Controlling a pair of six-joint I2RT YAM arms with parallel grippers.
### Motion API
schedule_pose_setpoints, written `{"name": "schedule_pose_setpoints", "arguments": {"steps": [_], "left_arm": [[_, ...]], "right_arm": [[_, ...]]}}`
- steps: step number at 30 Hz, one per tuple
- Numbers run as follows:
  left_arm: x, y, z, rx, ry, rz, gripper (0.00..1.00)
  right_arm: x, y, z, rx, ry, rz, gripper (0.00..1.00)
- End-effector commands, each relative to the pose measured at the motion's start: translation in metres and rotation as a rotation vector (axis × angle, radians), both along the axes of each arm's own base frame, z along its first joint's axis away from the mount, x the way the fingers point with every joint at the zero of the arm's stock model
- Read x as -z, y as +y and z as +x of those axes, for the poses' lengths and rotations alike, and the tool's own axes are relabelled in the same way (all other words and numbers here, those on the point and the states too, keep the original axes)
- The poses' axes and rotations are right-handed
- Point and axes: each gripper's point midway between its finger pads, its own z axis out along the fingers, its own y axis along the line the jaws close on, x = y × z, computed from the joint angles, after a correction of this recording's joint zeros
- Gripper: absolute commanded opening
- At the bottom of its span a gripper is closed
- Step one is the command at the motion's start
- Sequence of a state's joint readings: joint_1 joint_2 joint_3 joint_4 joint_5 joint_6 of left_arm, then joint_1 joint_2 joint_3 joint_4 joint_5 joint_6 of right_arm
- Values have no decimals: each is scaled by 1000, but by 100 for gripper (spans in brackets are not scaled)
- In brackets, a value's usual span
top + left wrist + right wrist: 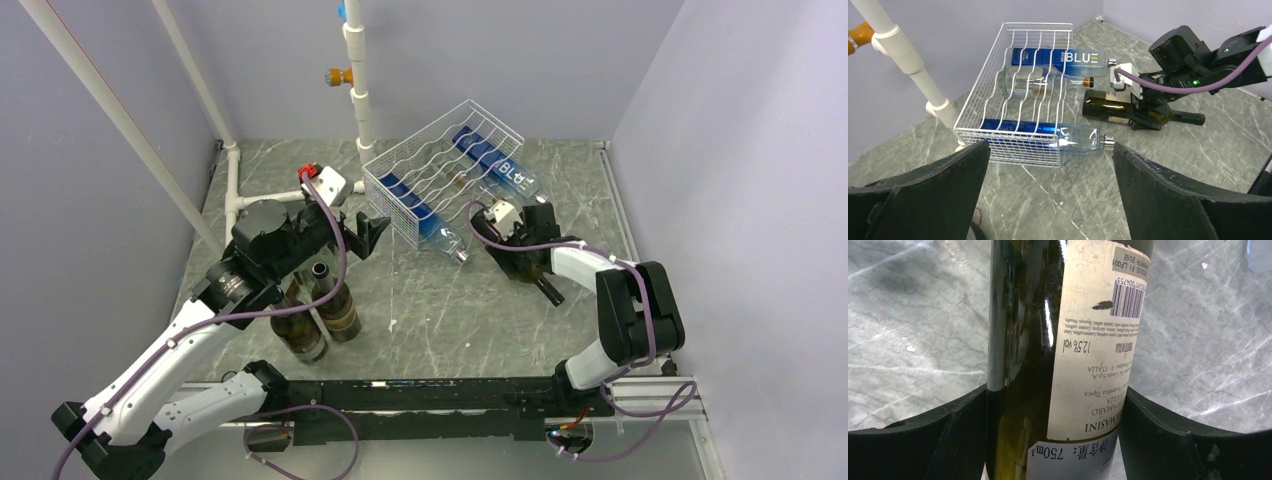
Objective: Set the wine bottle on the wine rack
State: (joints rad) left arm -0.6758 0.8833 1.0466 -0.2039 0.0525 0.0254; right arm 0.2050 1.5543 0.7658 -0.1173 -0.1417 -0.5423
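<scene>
Right gripper (1054,390) clamped on wine bottle (1100,106), one, lying on table (1173,165) just beside wine rack (1013,147). Label: "12,5% vol", "750ml", "ITALIA". Rack, one, holds three: "BLUE" bottle (1068,57), second blue bottle (1048,135), clear bottle (1033,82). Two upright dark bottles (335,300) beneath left arm. Left gripper (1049,150) agape, empty.

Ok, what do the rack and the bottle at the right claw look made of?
The wine rack looks like white-coated metal wire: thin wavy rods with a matte finish. The wine bottle looks like dark green glass: glossy, with sharp reflections, and it carries a paper label.
</scene>
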Motion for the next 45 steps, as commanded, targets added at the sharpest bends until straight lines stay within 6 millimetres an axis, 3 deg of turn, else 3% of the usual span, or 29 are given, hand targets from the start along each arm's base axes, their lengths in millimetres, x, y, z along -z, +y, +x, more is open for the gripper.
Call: {"name": "schedule_pose_setpoints", "arguments": {"steps": [1, 9, 25, 37, 45], "left_arm": [[-24, 4, -2, -12, -59, -38, 99], [-25, 11, 1, -45, -70, -38, 99], [-23, 9, 3, -41, -64, -35, 99], [-23, 11, 3, -45, -62, -41, 99], [-14, 8, 10, -56, -44, -17, 99]], "right_arm": [[-38, 17, 18, -16, -172, 106, 0], [-59, 21, 24, -25, -262, 137, 0], [-78, 32, 51, -63, -282, 123, 0], [-69, 38, 61, -81, -240, 102, 0], [-67, 53, 75, -114, -236, 98, 0]]}}
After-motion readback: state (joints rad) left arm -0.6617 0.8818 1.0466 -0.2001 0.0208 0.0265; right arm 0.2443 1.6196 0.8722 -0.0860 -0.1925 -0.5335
